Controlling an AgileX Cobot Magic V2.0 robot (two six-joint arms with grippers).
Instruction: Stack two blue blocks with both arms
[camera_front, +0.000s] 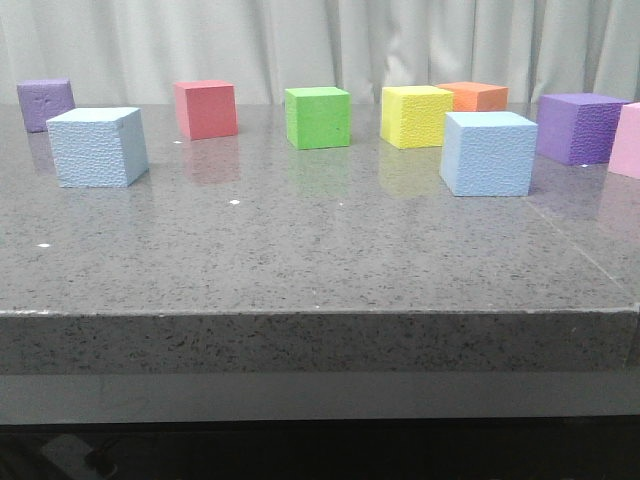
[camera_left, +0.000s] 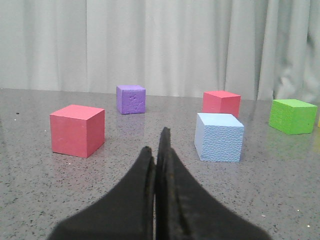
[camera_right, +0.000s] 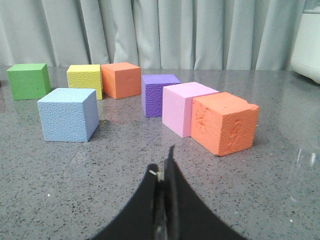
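Note:
Two light blue blocks stand apart on the grey table. One blue block (camera_front: 98, 147) is at the left; it also shows in the left wrist view (camera_left: 219, 136), ahead of my left gripper (camera_left: 157, 145), which is shut and empty. The other blue block (camera_front: 488, 153) is at the right; it also shows in the right wrist view (camera_right: 67, 114), ahead of my right gripper (camera_right: 164, 167), which is shut and empty. Neither gripper shows in the front view.
Behind the blue blocks stand a purple cube (camera_front: 45, 104), a red cube (camera_front: 205, 108), a green cube (camera_front: 317, 117), a yellow cube (camera_front: 416, 116), an orange cube (camera_front: 472, 96), a purple cube (camera_front: 581, 127) and a pink cube (camera_front: 627, 140). Another orange cube (camera_right: 225, 123) and red cube (camera_left: 77, 130) lie nearer the grippers. The table edge (camera_front: 320, 312) runs across the front.

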